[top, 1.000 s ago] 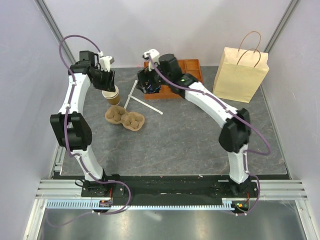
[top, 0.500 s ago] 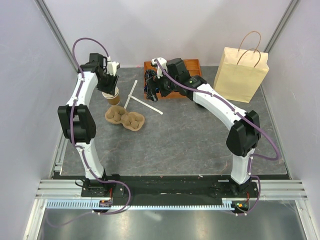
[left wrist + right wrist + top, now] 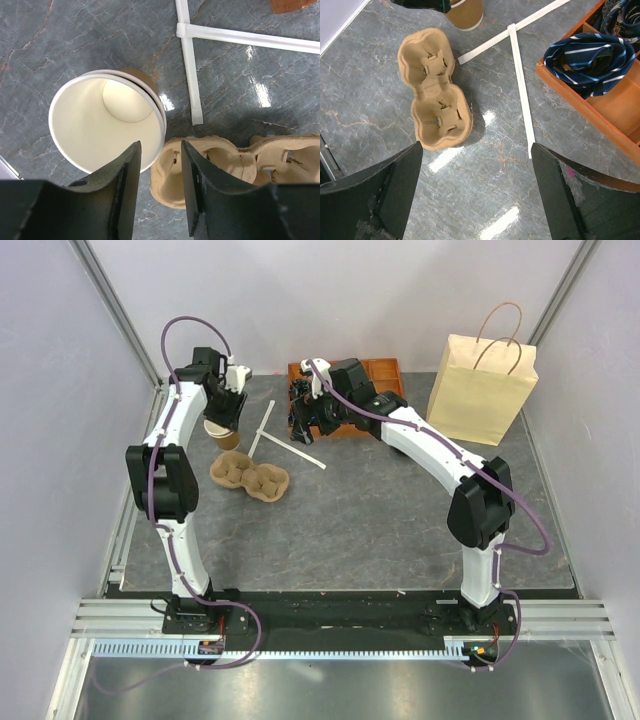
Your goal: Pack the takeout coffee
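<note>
The table [image 3: 400,510] is grey stone-look, with everything gathered along its far side. The bag [image 3: 482,388] stands upright at 1 o'clock, handles up and mouth skyward, probably so that a cup can go in from above. At 12 o'clock sits an orange tray [image 3: 385,373] holding a striped tie [image 3: 585,52] and other dark items I cannot identify.

The right gripper [image 3: 476,147] hangs over bare table just at the tray's 7 o'clock. Its jaws are spread wide with nothing between them, so it seems to be idle. The pulp carrier [image 3: 250,476] lies flat at 10 o'clock, its wells facing up.

Just beyond the carrier's 11 o'clock end is a cup [image 3: 100,125]. The left gripper [image 3: 160,155] is poised over it, jaws partly apart and straddling the near rim. One finger is over the mouth and the other outside, which looks like a set-up for pinching the wall. I see no contact yet.

Two white strips [image 3: 190,75] lie crossed at the cup's 3 o'clock.

No black-lidded coffee shows in any view. This cup is lidless, kraft brown outside and cream inside. A doubled rim suggests two cups nested together.
</note>
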Robot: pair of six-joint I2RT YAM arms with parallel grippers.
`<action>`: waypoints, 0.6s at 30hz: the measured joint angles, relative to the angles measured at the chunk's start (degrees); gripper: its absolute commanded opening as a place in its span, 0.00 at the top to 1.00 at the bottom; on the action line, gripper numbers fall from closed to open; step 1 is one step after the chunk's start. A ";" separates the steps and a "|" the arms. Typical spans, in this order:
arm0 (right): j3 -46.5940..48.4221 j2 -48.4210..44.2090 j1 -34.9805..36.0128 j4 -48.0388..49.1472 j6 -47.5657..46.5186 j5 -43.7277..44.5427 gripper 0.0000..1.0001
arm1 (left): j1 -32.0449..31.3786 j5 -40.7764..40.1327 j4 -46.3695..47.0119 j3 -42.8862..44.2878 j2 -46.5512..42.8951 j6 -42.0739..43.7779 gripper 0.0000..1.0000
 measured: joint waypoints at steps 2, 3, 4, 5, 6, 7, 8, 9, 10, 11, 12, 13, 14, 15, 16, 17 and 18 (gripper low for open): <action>0.17 0.50 0.00 0.07 0.20 -0.02 0.02 | -0.04 0.00 0.00 0.00 0.24 0.00 0.64; 0.17 0.68 0.00 0.02 0.26 -0.02 0.02 | -0.04 -0.02 0.00 0.02 0.35 0.02 0.66; 0.17 0.83 -0.04 0.07 0.48 -0.07 0.02 | -0.04 -0.02 0.02 0.04 0.55 0.04 0.67; 0.17 0.94 -0.09 0.07 0.57 -0.11 0.02 | -0.02 -0.11 0.02 0.09 0.66 0.04 0.69; 0.17 1.03 -0.11 0.04 0.70 -0.15 0.02 | -0.02 -0.24 0.02 0.09 0.81 0.04 0.73; 0.17 1.14 -0.11 0.07 0.85 -0.17 0.02 | -0.02 -0.35 0.02 0.09 0.94 0.04 0.76; 0.20 1.14 -0.11 0.07 0.96 -0.17 0.02 | -0.02 -0.44 0.04 0.09 1.07 0.07 0.82; 0.20 1.16 -0.11 0.07 1.05 -0.17 0.02 | -0.02 -0.46 0.02 0.11 1.20 0.09 0.85; 0.22 1.16 -0.13 0.07 1.11 -0.17 0.02 | -0.02 -0.44 0.00 0.20 1.40 0.11 0.88; 0.31 1.16 -0.22 0.07 1.14 -0.17 0.02 | -0.02 -0.46 0.07 0.24 1.55 0.24 0.94; 0.39 1.16 -0.24 0.07 1.16 -0.17 0.02 | -0.02 -0.48 0.07 0.31 1.60 0.24 0.97; 0.48 1.16 -0.24 0.09 1.22 -0.17 0.02 | -0.02 -0.61 0.00 0.33 1.60 0.28 0.98; 0.52 1.16 -0.26 0.15 1.27 -0.17 0.02 | -0.02 -0.59 -0.02 0.42 1.60 0.37 0.98; 0.59 1.16 -0.26 0.15 1.29 -0.17 0.02 | -0.02 -0.70 0.00 0.59 1.60 0.37 0.98; 0.61 1.16 -0.26 0.22 1.29 -0.17 0.02 | -0.02 -0.72 0.00 0.76 1.60 0.42 0.98; 0.61 1.16 -0.26 0.26 1.31 -0.17 0.02 | -0.02 -0.96 0.02 0.92 1.60 0.44 0.98; 0.61 1.16 -0.26 0.31 1.33 -0.17 0.02 | -0.02 -1.18 0.00 1.07 1.60 0.46 0.98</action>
